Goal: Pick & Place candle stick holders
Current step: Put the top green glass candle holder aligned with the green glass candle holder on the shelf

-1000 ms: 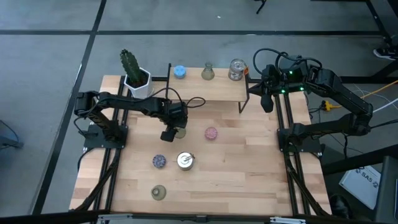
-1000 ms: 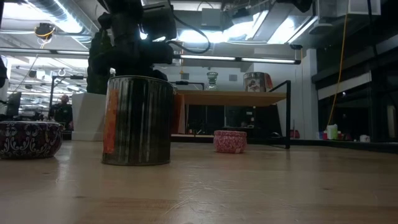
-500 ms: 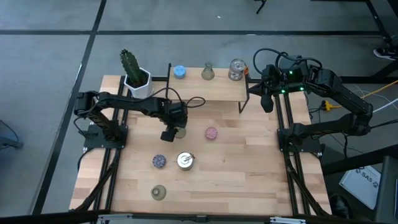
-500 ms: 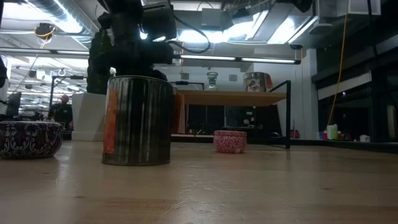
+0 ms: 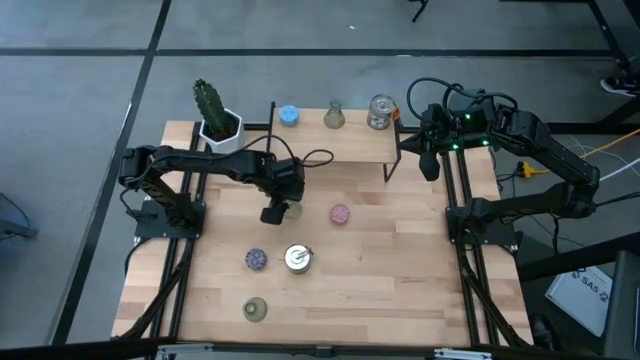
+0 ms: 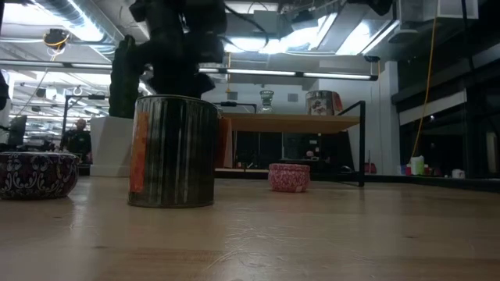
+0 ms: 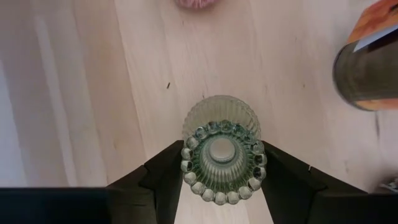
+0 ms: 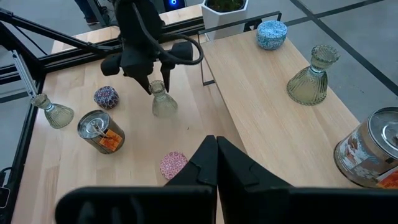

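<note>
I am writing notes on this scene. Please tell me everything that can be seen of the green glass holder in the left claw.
The green glass holder is ribbed, see-through olive glass with a narrow neck, a flared base and a beaded rim around its top. It stands upright near the middle of the wooden table, and whether its base rests on the wood cannot be told. The left claw grips its neck from both sides. The pink holder lies apart from it.

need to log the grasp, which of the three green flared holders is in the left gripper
The green holder at the table's middle: the left gripper clamps its neck. One stands on the shelf, another near the front edge.
</note>
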You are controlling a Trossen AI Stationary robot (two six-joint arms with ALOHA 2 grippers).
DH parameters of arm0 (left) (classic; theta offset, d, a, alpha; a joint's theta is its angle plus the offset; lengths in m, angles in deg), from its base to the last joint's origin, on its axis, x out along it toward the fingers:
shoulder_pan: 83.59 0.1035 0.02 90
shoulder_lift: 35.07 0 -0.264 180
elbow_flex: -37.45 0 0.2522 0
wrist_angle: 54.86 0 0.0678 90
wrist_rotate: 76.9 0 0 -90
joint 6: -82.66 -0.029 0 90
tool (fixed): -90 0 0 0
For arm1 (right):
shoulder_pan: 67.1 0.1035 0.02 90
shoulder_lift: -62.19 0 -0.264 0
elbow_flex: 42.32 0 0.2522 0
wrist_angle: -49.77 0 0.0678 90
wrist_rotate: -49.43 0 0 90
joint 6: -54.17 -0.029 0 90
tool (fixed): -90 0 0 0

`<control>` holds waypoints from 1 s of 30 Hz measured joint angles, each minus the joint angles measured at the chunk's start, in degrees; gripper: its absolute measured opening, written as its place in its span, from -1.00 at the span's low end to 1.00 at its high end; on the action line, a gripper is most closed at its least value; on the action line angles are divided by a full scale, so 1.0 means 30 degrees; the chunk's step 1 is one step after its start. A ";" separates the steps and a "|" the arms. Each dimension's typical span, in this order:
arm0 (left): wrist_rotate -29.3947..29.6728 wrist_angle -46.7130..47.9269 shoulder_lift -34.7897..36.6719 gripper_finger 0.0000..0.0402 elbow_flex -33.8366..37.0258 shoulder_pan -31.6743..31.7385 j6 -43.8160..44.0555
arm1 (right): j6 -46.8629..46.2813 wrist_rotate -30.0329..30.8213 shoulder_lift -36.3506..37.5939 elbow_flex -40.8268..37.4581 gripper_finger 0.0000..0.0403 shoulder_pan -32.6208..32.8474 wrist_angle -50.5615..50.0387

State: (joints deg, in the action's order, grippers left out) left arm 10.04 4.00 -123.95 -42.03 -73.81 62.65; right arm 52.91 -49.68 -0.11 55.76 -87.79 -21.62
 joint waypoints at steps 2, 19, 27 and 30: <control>-0.0053 0.0330 0.0000 -0.09 -0.0442 0.0002 0.0108 | -0.0006 0.0000 0.0000 0.0006 -1.00 0.0000 0.0000; -0.0586 0.1979 0.0000 -0.09 -0.3497 0.0029 0.1285 | 0.0000 0.0000 0.0000 0.0000 -1.00 0.0000 0.0000; -0.0684 0.2078 -0.0003 -0.09 -0.4881 0.0639 0.2221 | 0.0000 0.0000 0.0000 0.0001 -1.00 0.0000 -0.0003; -0.0687 0.2206 -0.0007 -0.09 -0.5303 0.0975 0.2487 | 0.0000 0.0000 0.0000 0.0000 -1.00 0.0000 -0.0006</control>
State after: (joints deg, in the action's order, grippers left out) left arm 7.97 10.62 -123.98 -57.94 -70.89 70.11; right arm 52.91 -49.68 -0.11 55.76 -87.79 -21.64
